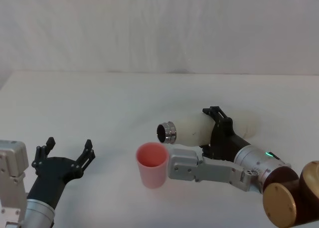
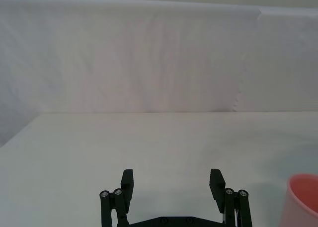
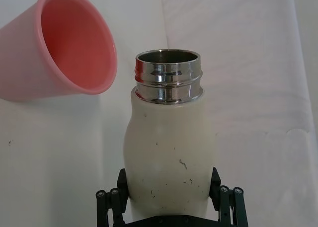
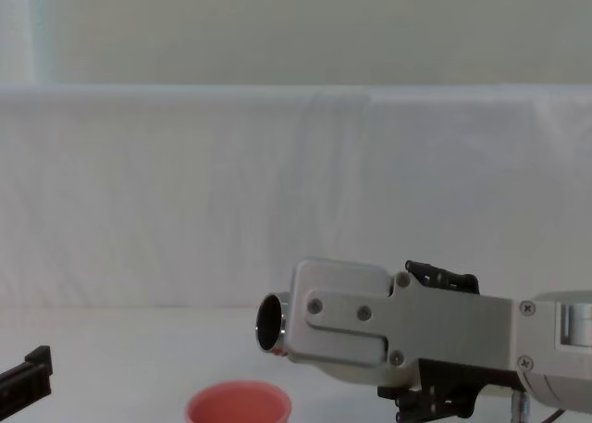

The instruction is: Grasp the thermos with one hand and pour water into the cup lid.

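My right gripper [image 1: 217,127] is shut on the cream-white thermos [image 1: 209,125], which lies nearly level above the table with its steel neck [image 1: 167,132] pointing left. The neck's open mouth hangs just above and to the right of the salmon-pink cup lid [image 1: 152,164], which stands upright on the table. From the right wrist, the thermos [image 3: 169,147] sits between the fingers [image 3: 112,197], with the cup lid [image 3: 59,48] beside its mouth. In the chest view the neck [image 4: 271,323] is above the cup lid [image 4: 239,405]. My left gripper [image 1: 69,150] rests open at the lower left, holding nothing.
The white table [image 1: 99,98] runs back to a white cloth backdrop [image 1: 159,28]. Open table surface lies between my left gripper and the cup lid, and behind the thermos.
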Robot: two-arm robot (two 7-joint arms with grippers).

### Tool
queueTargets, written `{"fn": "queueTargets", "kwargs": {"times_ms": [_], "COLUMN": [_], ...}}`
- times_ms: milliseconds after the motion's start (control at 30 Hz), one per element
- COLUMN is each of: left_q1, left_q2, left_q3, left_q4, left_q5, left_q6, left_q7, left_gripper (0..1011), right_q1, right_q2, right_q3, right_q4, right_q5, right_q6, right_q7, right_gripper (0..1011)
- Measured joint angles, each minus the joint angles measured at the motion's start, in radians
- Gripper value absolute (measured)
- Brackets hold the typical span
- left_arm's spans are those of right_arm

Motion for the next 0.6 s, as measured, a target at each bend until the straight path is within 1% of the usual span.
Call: {"fn": "queueTargets", "kwargs": {"times_ms": [333, 600], "left_q1": [0.0, 0.0], "left_q2": [0.0, 0.0], "left_q3": [0.0, 0.0], "left_q4": [0.0, 0.0], "left_q5": [0.0, 0.0], "left_q6": [0.0, 0.0], "left_q7": [0.0, 0.0], "left_gripper": [1001, 1001], "right_q1": [0.008, 0.011], "right_q2": [-0.002, -0.005], "right_q3": [-0.011, -0.013], "right_q4": [0.005, 0.01], "right_q5": [-0.045, -0.058], "right_q6": [-0.001, -0.003], "right_q7": [0.01, 0.014], "right_gripper": [959, 959]}}
